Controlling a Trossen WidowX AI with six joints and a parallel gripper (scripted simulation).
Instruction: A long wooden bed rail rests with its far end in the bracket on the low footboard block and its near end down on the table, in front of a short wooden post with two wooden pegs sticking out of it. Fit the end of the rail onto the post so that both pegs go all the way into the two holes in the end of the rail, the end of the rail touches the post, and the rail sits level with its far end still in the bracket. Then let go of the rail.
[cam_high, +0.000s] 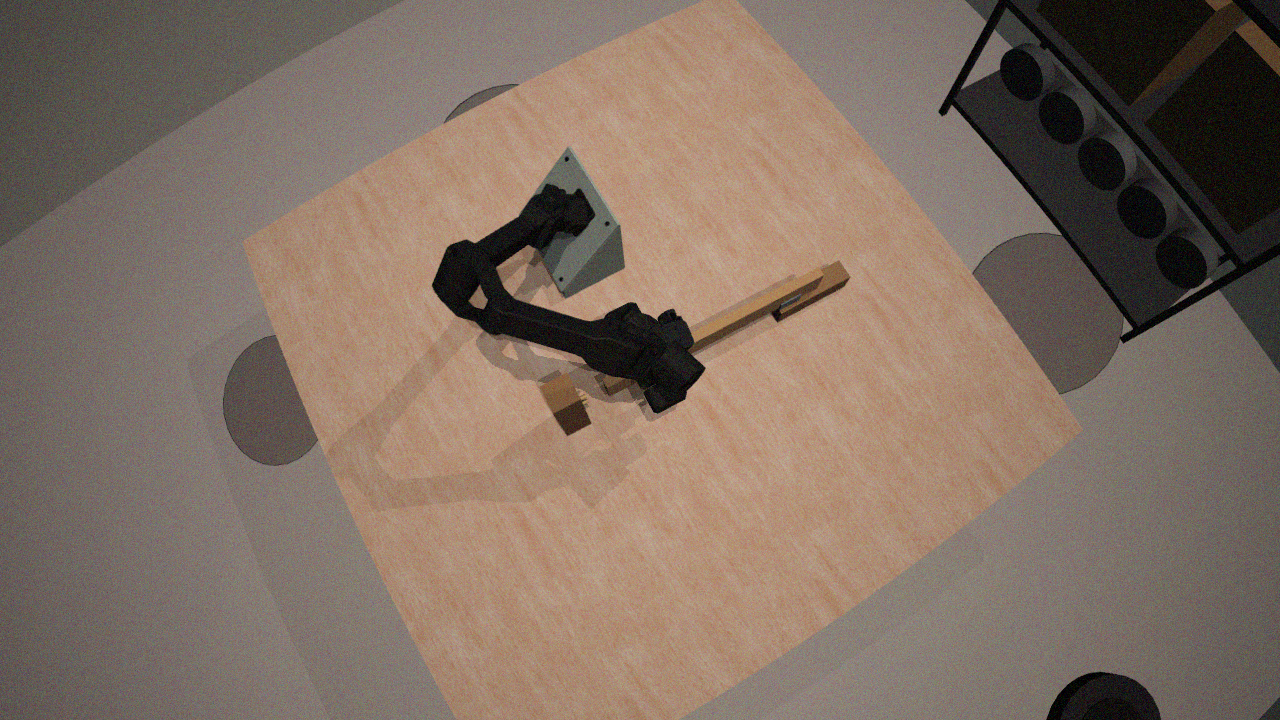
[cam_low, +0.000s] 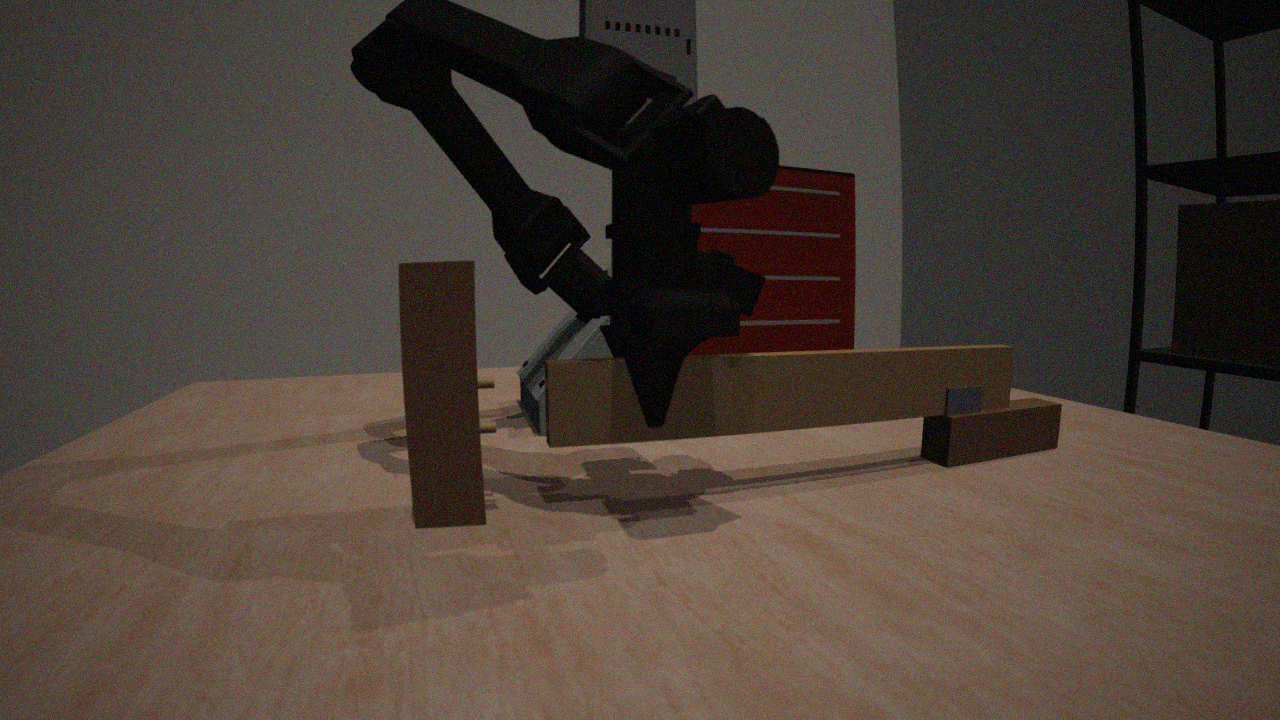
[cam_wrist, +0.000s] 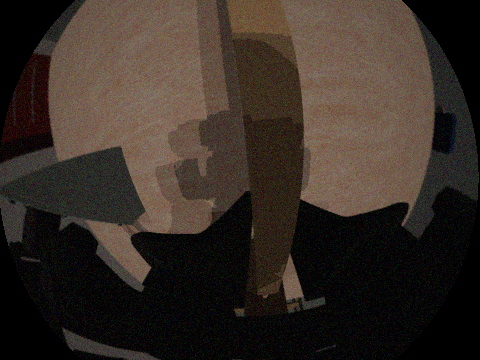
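Observation:
The long wooden rail (cam_high: 742, 317) (cam_low: 805, 388) (cam_wrist: 272, 90) is held with its near end raised off the table, and it looks about level. My gripper (cam_low: 656, 420) (cam_wrist: 261, 195) is shut on the rail a little behind its near end. The wooden post (cam_high: 563, 404) (cam_low: 443, 394) stands upright at the left. Its two pegs (cam_low: 486, 385) point toward the rail's end, and a gap separates them from it. The rail's far end sits at the bracket (cam_low: 964, 400) (cam_high: 789, 301) on the footboard block (cam_high: 836, 279) (cam_low: 998, 432). The holes in the rail's end are hidden.
The grey-green arm base (cam_high: 595, 246) (cam_wrist: 85, 187) stands on the table (cam_high: 760, 537) (cam_low: 716, 608) behind the rail. A red drawer cabinet (cam_low: 805, 259) and a dark shelf rack (cam_high: 1038, 192) stand beyond the table.

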